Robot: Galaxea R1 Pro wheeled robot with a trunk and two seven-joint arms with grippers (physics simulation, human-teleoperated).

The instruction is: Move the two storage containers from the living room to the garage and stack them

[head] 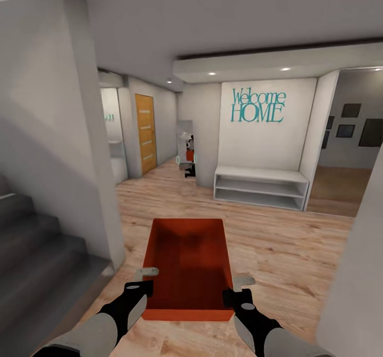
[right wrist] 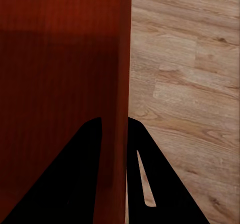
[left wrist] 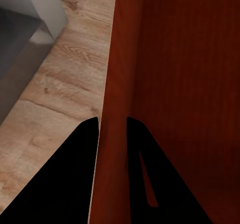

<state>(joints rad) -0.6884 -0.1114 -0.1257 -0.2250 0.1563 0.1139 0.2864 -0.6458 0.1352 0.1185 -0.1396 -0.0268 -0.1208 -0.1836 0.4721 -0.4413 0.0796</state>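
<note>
One orange-red storage container hangs in front of me above light wood planks, open side up and with nothing in it. My left gripper is shut on its left wall and my right gripper is shut on its right wall. In the left wrist view the thin wall runs between the dark fingers of the left gripper, with the bin's inside beyond. The right wrist view has the right gripper pinching the wall the same way beside the bin's inside. The second container is out of view.
Grey stairs and a white wall corner stand close on the left. A light wooden door with frosted strips is at the back left, past a mirror. A white low shelf stands ahead under teal lettering. Another wall is near on the right.
</note>
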